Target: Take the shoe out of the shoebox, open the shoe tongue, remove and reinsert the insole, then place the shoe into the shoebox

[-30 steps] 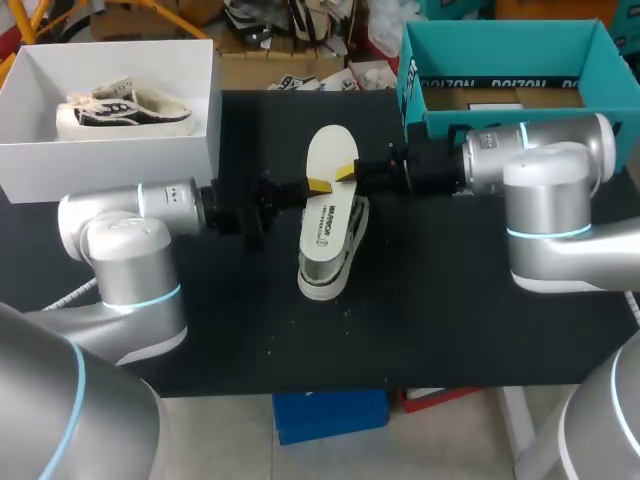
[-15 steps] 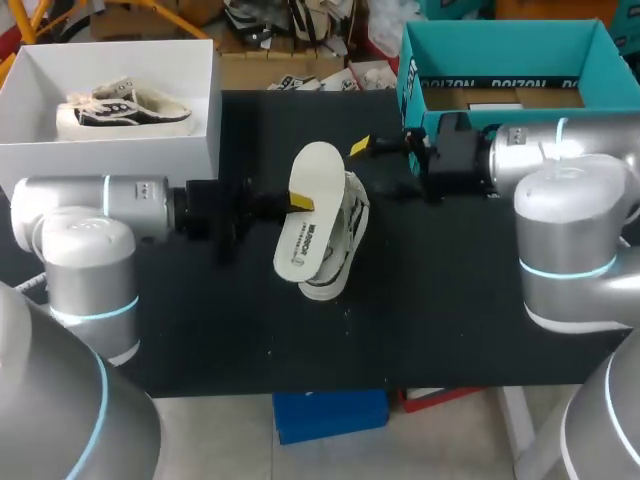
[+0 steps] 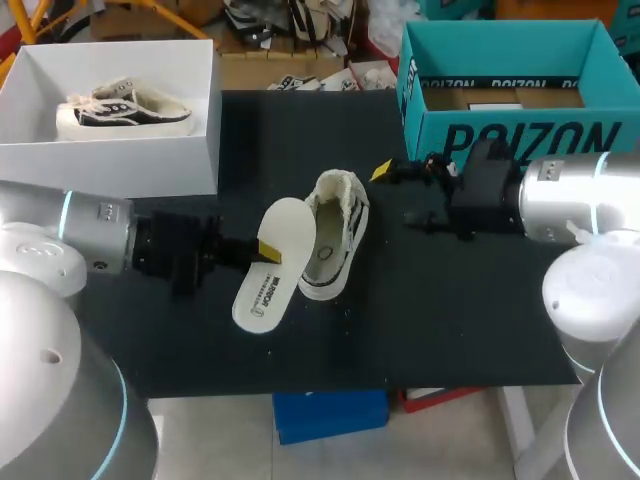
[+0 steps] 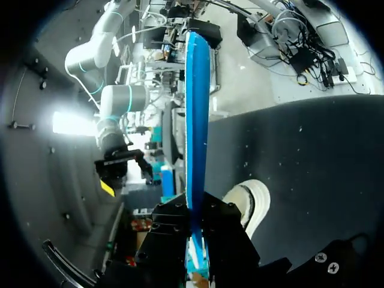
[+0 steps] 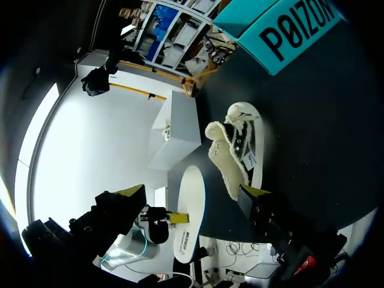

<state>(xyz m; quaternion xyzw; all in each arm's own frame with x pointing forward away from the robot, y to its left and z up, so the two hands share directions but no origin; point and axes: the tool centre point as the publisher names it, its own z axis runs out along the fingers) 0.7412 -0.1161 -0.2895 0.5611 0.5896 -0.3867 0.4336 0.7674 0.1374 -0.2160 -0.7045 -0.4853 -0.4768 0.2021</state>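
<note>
The white shoe point(image 3: 332, 232) lies on the black table point(image 3: 450, 310), its tongue pulled open point(image 5: 225, 165). My left gripper point(image 3: 266, 250) is shut on the white insole point(image 3: 268, 270), held just left of the shoe. In the left wrist view the insole point(image 4: 195, 114) shows edge-on with a blue underside, rising from between the fingers, and the shoe's heel point(image 4: 251, 201) lies beside it. My right gripper point(image 3: 396, 195) stands open to the right of the shoe, holding nothing. From the right wrist, the shoe point(image 5: 240, 144) and the insole point(image 5: 189, 213) lie ahead of its spread fingertips point(image 5: 133, 192).
A white shoebox point(image 3: 205, 110) at the back left holds a second shoe point(image 3: 125, 105). A teal shoebox point(image 3: 500, 130) stands at the back right, close behind my right arm. Bare table lies in front of the shoe.
The right gripper opened, let go of the insole and drew back to the right. The left arm pulled the insole off the shoe, to the left and towards the front edge.
</note>
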